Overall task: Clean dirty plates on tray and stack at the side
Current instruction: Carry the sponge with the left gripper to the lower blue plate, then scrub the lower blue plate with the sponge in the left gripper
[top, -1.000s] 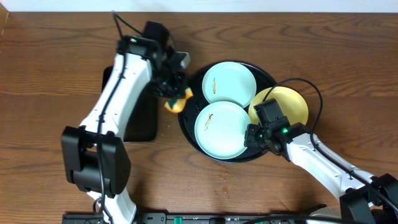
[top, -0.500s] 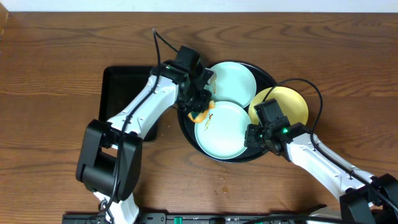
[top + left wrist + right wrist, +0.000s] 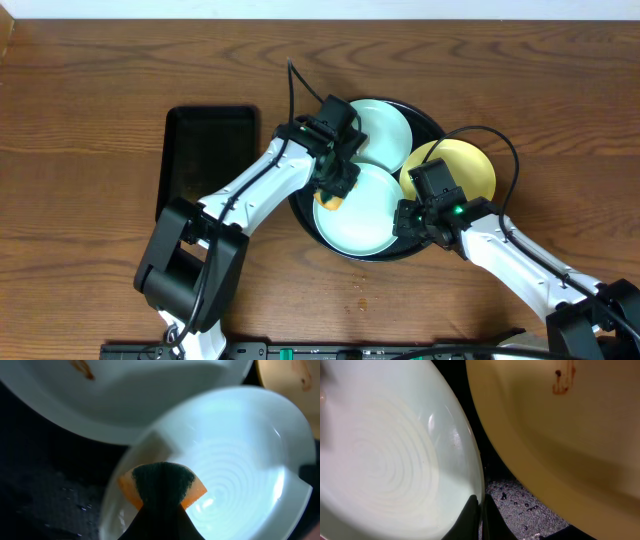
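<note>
Scrubbing the near plate (image 3: 368,215) on the tray (image 3: 432,124) — both pincers busy.
My left pincer (image 3: 338,182) pinches an orange sponge (image 3: 329,200) with a dark green face, pressed onto that pale blue-white plate's left side; my right pincer (image 3: 404,217) is clamped on its right rim. The far plate (image 3: 385,130) shows a brown smear, and the yellow plate (image 3: 472,165) — smeared too — leans over the tray's right edge. A rectangular black tray (image 3: 210,150) lies well apart to the left.
</note>
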Controlling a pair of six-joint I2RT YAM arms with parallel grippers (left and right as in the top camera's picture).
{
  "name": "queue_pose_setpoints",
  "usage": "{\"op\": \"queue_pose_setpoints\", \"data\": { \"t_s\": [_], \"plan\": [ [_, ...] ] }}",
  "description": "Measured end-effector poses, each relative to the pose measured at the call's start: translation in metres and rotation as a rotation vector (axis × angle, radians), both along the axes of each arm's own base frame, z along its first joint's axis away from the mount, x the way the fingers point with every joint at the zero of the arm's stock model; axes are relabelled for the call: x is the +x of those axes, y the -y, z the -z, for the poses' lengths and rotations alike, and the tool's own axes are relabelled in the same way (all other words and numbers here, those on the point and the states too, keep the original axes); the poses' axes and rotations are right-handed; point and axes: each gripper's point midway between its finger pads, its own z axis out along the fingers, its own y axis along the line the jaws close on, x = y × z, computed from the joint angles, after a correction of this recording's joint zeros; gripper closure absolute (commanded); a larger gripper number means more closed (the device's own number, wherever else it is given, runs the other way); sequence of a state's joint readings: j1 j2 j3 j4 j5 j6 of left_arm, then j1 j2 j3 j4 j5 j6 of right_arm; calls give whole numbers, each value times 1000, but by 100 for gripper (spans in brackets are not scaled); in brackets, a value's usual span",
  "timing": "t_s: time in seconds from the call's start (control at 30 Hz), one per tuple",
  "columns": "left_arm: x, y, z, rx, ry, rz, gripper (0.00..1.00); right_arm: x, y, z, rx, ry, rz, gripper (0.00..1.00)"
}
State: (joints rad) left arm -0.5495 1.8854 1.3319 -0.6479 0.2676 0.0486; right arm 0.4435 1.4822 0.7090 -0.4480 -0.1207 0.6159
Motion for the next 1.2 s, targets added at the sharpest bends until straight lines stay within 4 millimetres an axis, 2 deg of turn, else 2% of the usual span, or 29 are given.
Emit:
{"op": "queue_pose_setpoints", "data": {
  "t_s": [0.33, 0.57, 0.97, 1.2],
  "plan": [
    [11, 2, 0, -11, 38, -14, 92, 0, 0, 0, -1, 1, -3, 99],
    [8, 0, 18, 13, -8, -23, 93, 0, 0, 0, -2, 2, -2, 99],
    [2, -3, 21, 27, -31, -26, 93, 1, 0, 0, -2, 5, -3, 99],
    [-10, -11, 31, 51, -73, -33, 92, 1, 0, 0, -4, 6, -4, 99]
  ]
}}
